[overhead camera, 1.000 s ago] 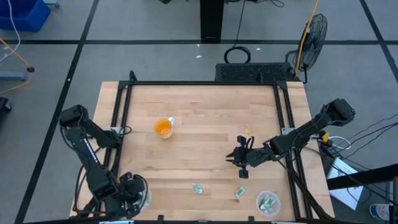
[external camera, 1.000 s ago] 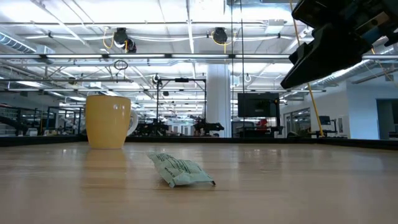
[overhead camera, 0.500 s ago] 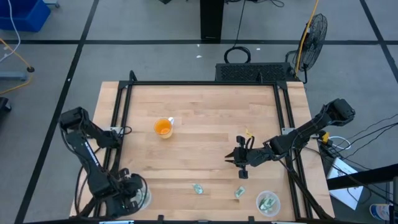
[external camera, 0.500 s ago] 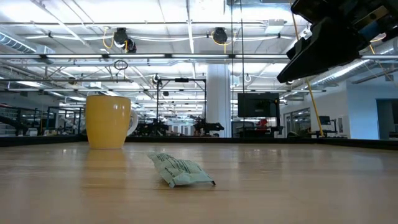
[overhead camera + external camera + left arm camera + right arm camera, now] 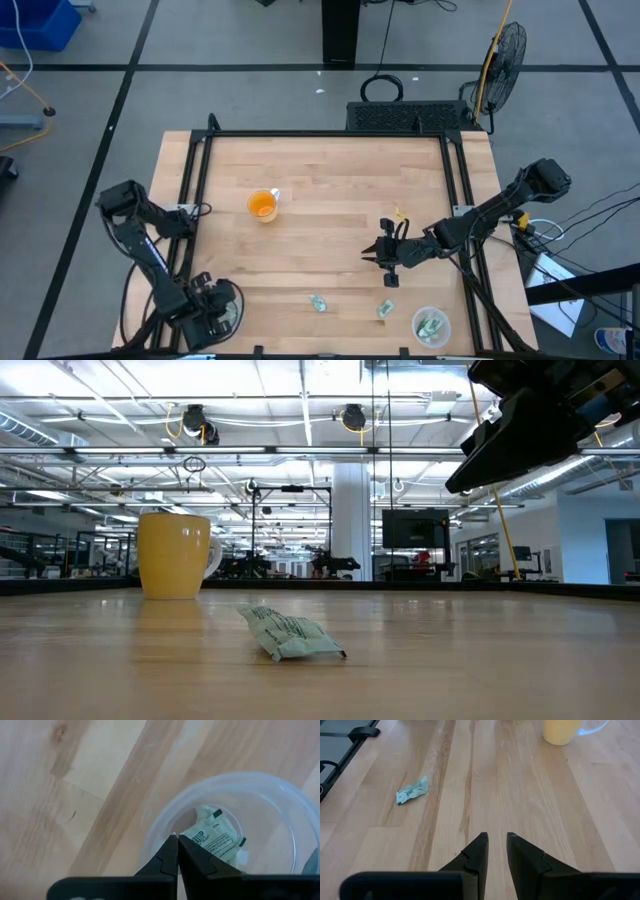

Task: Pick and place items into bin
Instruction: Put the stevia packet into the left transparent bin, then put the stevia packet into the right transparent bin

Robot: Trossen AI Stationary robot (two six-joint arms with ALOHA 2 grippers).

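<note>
Two pale green-and-white packets [image 5: 318, 302] [image 5: 385, 310] lie flat on the wood near the table's near edge. One packet [image 5: 412, 791] shows in the right wrist view and one [image 5: 290, 635] in the low view. Another packet [image 5: 215, 839] rests inside a clear round bowl [image 5: 280, 800] at the near left corner [image 5: 228, 312]. My left gripper [image 5: 177, 839] hangs shut over that bowl's rim, beside the packet. My right gripper [image 5: 385, 255] hovers above the table right of centre, its fingers [image 5: 496, 837] slightly open and holding nothing.
An orange cup [image 5: 262, 205] stands left of centre, also seen in the low view [image 5: 178, 555]. A second clear bowl [image 5: 431, 326] with packets inside sits at the near right corner. Black rails [image 5: 190, 180] frame the table's sides and far edge.
My left arm's elbow has swung a little toward the near edge while its gripper has stayed over the near-left bowl. In the low view my right gripper has shifted slightly. The packets and the cup have not moved.
</note>
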